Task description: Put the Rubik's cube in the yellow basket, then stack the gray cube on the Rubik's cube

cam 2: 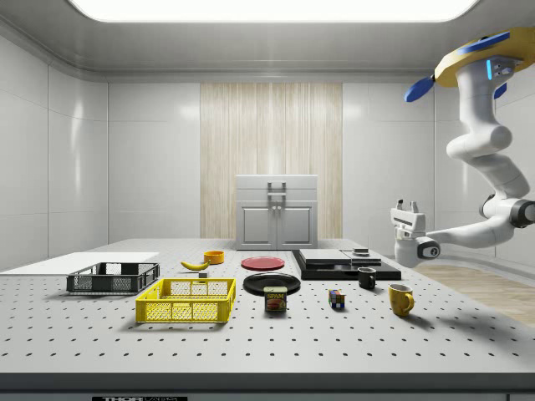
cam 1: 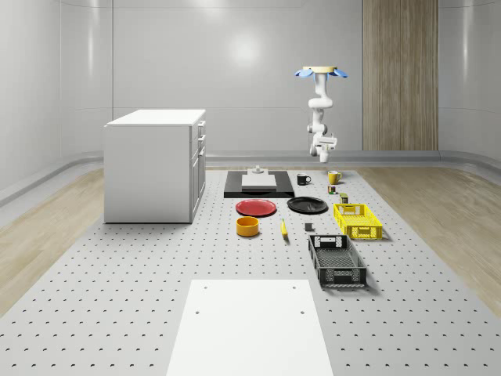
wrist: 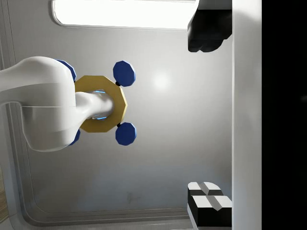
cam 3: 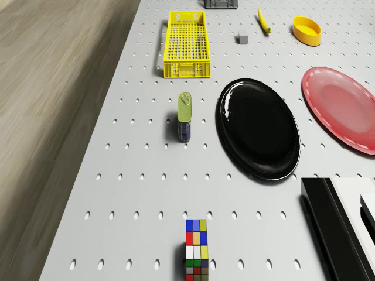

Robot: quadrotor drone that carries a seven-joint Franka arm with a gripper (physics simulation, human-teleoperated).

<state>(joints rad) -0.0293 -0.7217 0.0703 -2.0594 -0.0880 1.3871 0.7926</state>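
1. Find the Rubik's cube [cam 3: 196, 249] standing free on the perforated table [cam 3: 135, 175], not yet gripped, near the yellow mug [cam 2: 401, 298] and the black mug [cam 2: 367, 278], with the Spam can [cam 3: 184, 116] between it and the yellow basket [cam 3: 188, 44].
2. Note the gray cube [cam 3: 242, 38] just beside the basket's far end, still waiting its turn; leave it alone for now.
3. Read the gripper [cam 2: 408, 205] as empty, fingers spread wide apart, and turned up toward the ceiling, well above the table and the mugs.
4. Place the drone [cam 1: 321, 72] as hovering high over the table's far end, above the mugs and close to the Rubik's cube.
5. Judge the step in hand as the approach. Swing the wrist over first so the fingers point down, then bring the arm above the cube.
6. Square the fingers to two flat faces of the cube, not its corners, and descend straight, keeping clear of the yellow mug.
7. Close only once the pads straddle the cube's middle.
8. Expect some sway from the hover; settle before closing, and lift high enough to pass over the Spam can on the way to the basket.
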